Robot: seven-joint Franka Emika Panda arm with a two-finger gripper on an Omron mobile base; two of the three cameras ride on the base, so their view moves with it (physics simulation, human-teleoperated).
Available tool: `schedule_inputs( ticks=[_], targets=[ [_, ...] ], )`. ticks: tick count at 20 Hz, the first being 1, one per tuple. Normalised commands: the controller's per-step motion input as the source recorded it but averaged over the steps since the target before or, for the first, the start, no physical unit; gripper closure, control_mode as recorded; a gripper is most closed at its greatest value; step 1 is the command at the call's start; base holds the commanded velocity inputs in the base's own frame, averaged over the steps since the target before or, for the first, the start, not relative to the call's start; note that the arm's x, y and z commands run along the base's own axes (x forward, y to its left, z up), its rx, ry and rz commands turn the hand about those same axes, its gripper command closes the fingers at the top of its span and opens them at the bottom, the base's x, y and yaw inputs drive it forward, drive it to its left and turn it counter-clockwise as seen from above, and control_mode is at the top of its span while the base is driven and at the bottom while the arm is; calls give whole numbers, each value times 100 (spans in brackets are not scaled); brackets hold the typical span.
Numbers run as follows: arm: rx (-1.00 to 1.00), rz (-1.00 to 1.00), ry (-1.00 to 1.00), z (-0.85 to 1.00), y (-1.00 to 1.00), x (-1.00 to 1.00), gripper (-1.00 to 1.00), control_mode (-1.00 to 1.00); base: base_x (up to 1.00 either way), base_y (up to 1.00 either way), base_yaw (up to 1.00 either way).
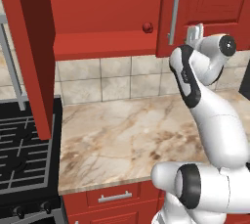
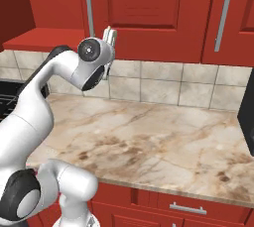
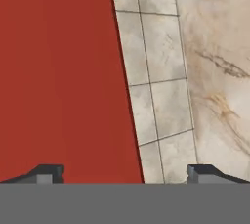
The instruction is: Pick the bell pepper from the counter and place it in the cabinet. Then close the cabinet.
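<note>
On the red inside shelf of the cabinet (image 1: 107,3), toward its right end, the bell pepper (image 1: 147,27) is sitting by itself, and we are touching nothing. Left of it the cabinet's left door (image 1: 30,47) is standing open, jutting out over the black stove (image 1: 22,149). To the pepper's right, our gripper (image 1: 194,34) is hovering in front of the closed right door (image 1: 205,8), near its silver handle (image 1: 174,12); our jaws are spread wide with nothing between them, fingertips (image 3: 47,173) facing red panel and tiled backsplash (image 3: 156,86). Below us the counter (image 1: 127,140) is lying bare
</note>
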Motion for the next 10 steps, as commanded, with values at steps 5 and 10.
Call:
schedule_inputs(
  ticks=[5, 10],
  targets=[
    [0, -5, 26, 0, 10, 75, -100, -100, 0, 0, 0],
    [0, -1, 10, -3, 0, 53, -100, -100, 0, 0, 0]
  ],
)
